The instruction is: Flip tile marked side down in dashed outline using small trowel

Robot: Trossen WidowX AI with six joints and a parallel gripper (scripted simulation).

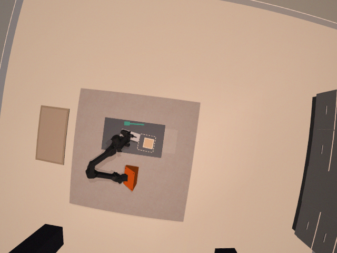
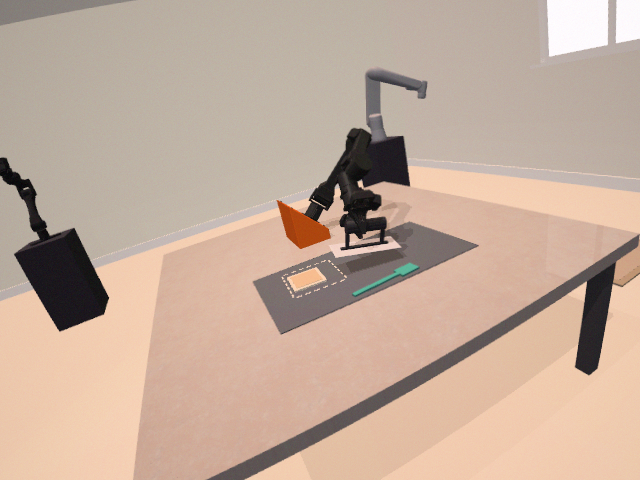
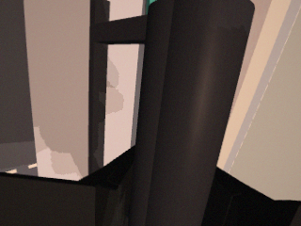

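The cream tile (image 1: 148, 143) (image 2: 306, 279) lies flat inside the dashed outline (image 1: 137, 142) (image 2: 294, 296), off-centre, with a tan-orange panel facing up. Its underside is hidden. The outline is on the dark mat (image 1: 110, 124) (image 2: 289, 317). My gripper (image 1: 126, 133) (image 2: 360, 226) (image 3: 162, 154) is shut on the black handle of the trowel (image 1: 134, 138) (image 2: 338, 252) (image 3: 58, 94). The trowel's pale flat blade is raised above the mat, beside the outline and apart from the tile.
A green flat-headed tool (image 1: 127, 123) (image 2: 406, 269) lies on the mat along its far long edge in the top view. An orange wedge (image 1: 130, 176) (image 2: 302, 229) stands by the arm's base. A faint pale rectangle (image 1: 170, 140) adjoins the mat's right end on the table (image 1: 163, 190).
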